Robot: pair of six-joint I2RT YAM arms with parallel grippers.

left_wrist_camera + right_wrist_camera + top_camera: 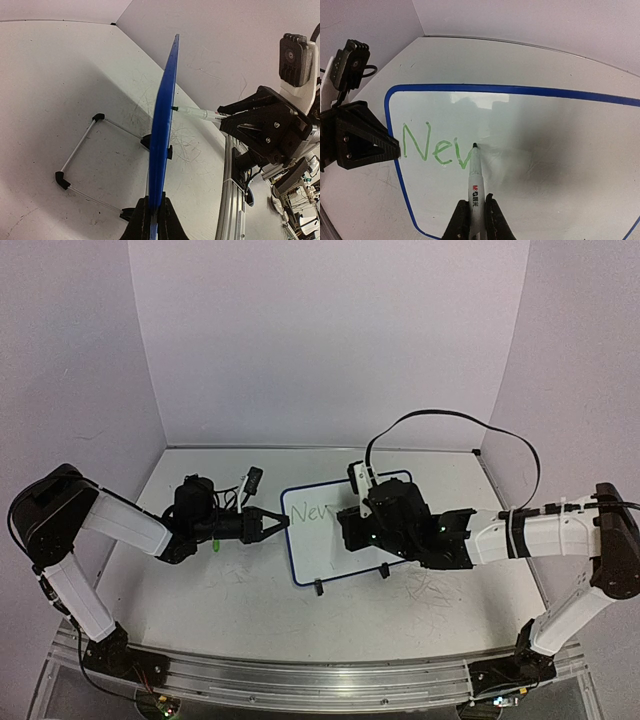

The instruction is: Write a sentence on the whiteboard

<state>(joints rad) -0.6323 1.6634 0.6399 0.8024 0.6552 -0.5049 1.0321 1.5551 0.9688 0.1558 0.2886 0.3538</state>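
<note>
My left gripper (280, 523) pinches the left rim of the whiteboard (318, 552). My right gripper (476, 216) clamps a marker (474, 172), its tip touching the sentence (432, 146)

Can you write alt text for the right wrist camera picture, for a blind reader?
A marker held in the right gripper touches its tip to a blue-rimmed whiteboard, at the end of green letters reading roughly "Nev". At left, the black left gripper clamps the board's edge.

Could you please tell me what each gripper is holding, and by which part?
The left gripper pinches the whiteboard at its left blue rim; the right gripper holds the marker by its barrel, well back from the tip.
</note>
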